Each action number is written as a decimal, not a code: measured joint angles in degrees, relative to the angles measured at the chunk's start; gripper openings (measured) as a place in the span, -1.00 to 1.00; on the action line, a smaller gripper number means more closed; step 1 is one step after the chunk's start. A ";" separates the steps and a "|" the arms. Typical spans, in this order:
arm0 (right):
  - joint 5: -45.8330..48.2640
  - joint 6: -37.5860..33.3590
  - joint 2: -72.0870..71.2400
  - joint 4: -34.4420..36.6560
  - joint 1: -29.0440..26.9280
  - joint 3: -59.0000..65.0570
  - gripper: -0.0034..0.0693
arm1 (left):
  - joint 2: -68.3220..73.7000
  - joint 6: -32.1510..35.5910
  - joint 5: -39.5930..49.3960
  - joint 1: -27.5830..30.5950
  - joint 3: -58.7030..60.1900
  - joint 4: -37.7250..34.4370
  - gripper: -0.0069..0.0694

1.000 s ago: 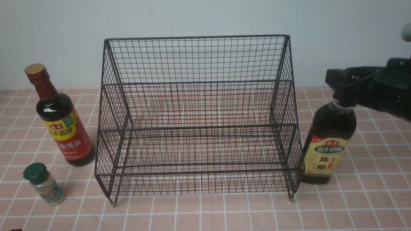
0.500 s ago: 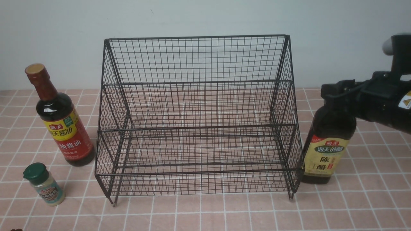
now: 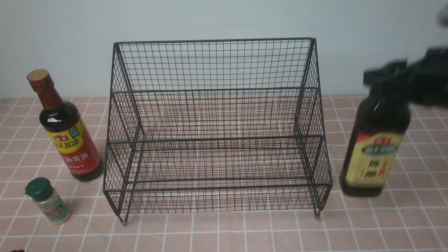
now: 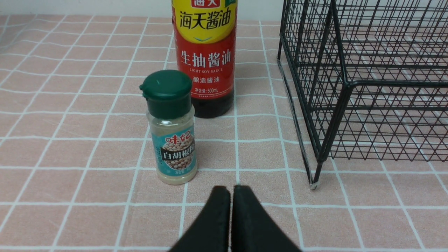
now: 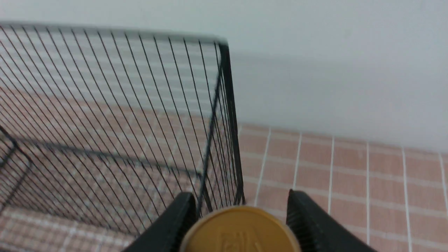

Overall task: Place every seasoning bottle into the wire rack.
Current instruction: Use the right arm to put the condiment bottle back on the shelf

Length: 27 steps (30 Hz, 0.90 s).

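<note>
- While the red-label bottle (image 3: pixel 71 147) and green-capped jar (image 3: pixel 49 203) stand left of the one rack (image 3: pixel 217 140), a third, beige-label bottle (image 3: pixel 379 115) is right of it.
- Right tool (image 5: pixel 240 201) clamps its gold cap (image 5: pixel 239 231).
- Left tool (image 4: pixel 231 189): closed together.

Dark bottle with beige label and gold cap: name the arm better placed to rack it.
Right. The right gripper clamps the dark bottle with beige label and gold cap beside the black wire-mesh rack; the left gripper is shut, empty, by the green-capped shaker jar left of the rack.

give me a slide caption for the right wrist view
Right gripper grips the gold-capped bottle beside the wire rack.
</note>
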 joint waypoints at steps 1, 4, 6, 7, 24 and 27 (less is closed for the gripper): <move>0.88 -0.16 -0.41 0.00 0.00 -2.57 -0.05 | 0.00 0.00 0.00 0.00 0.00 0.00 -0.84; 3.40 -0.96 -1.07 0.07 0.00 -9.33 -0.05 | 0.00 0.00 0.00 0.00 0.00 0.00 -0.84; 4.40 -1.14 -1.07 0.44 0.00 -12.53 -0.05 | 0.00 0.00 0.00 0.00 0.00 0.00 -0.84; 4.76 -1.21 -1.07 0.89 0.00 -13.81 -0.05 | 0.00 0.00 0.00 0.00 0.00 0.00 -0.84; 0.84 -4.63 7.06 13.22 9.98 -18.06 -0.05 | 0.00 0.00 0.00 0.00 0.00 -0.04 -0.84; -3.05 -4.63 10.24 13.55 11.94 -18.06 -0.05 | 0.00 0.00 0.00 0.00 0.00 -0.04 -0.84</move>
